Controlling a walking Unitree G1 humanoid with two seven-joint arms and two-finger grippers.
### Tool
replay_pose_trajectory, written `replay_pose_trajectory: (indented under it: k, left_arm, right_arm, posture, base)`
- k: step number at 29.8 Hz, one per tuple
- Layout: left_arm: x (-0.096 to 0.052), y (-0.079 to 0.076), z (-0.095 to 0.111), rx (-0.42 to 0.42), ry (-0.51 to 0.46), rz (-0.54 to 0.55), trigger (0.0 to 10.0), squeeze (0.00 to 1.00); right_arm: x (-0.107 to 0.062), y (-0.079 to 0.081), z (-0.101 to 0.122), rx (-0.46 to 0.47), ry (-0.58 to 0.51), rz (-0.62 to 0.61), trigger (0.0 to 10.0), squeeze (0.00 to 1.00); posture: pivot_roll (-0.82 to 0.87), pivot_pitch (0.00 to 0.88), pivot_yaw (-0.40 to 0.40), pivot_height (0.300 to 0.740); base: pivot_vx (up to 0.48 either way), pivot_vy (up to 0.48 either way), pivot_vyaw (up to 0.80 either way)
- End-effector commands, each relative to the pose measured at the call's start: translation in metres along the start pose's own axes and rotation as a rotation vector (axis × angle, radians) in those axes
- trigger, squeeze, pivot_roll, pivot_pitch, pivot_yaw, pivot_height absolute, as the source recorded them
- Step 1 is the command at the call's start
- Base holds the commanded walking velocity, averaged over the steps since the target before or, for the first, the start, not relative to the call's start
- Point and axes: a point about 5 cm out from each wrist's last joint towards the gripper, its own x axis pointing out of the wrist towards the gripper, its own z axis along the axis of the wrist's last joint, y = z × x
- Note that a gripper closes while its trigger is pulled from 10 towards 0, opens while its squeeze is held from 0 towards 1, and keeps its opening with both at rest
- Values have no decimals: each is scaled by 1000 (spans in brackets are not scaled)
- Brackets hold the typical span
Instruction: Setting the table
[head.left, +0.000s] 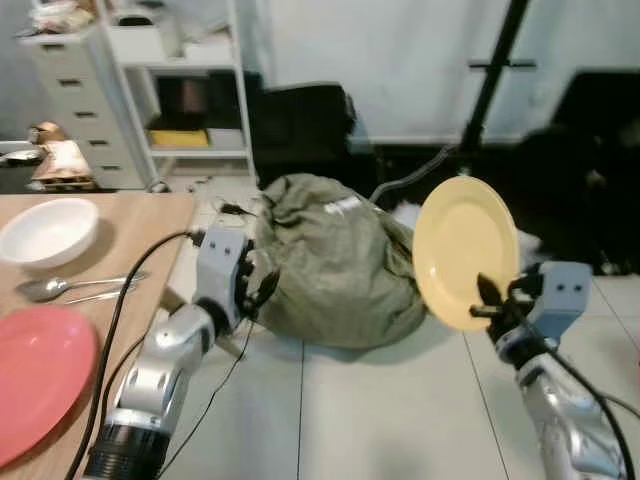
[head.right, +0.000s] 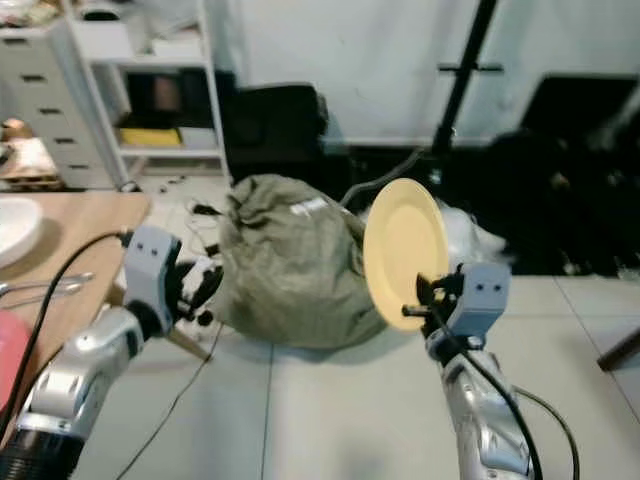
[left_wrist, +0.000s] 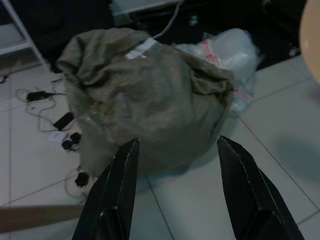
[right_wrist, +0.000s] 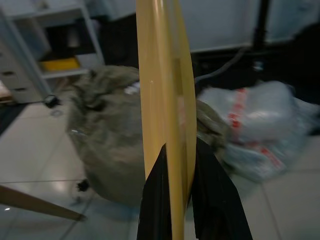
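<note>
My right gripper (head.left: 492, 300) is shut on the lower rim of a yellow plate (head.left: 463, 248), holding it upright over the tiled floor, right of the table. The right wrist view shows the plate (right_wrist: 162, 85) edge-on, pinched between the black fingers (right_wrist: 212, 200). My left gripper (head.left: 262, 285) hangs open and empty just past the wooden table's (head.left: 150, 225) right edge; its fingers (left_wrist: 116, 192) stand apart in the left wrist view. On the table lie a white bowl (head.left: 47, 231), a spoon (head.left: 62, 288) and a pink plate (head.left: 35, 370).
A stuffed olive-green sack (head.left: 335, 255) sits on the floor between my arms, with cables (left_wrist: 60, 122) beside it and a clear plastic bag (right_wrist: 260, 122) behind. A white shelf unit (head.left: 185, 85) and drawers (head.left: 70, 90) stand at the back left, a black stand pole (head.left: 497, 70) at the back.
</note>
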Motion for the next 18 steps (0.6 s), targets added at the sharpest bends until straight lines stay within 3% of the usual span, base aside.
replay_pose_trajectory:
  k: [1,7,18]
  left_arm:
    - [-3,7,3,26,-21,25,10000,0]
    - [-5,22,7,39,-37,76,10000,0]
    - [-4,25,8,19,-69,117,10000,0]
  right_arm:
    - [1,0,11,-26,-54,12,10000,0]
    - [7,1,15,-42,-69,36,10000,0]
    - [12,6,17,-46,-79,70,10000,0]
  posture:
    - [-112,45,112,740]
    - [-103,44,108,740]
    - [-96,44,69,740]
  base:
    - [0,0,-756]
    - [0,0,-756]
    - [0,0,-756]
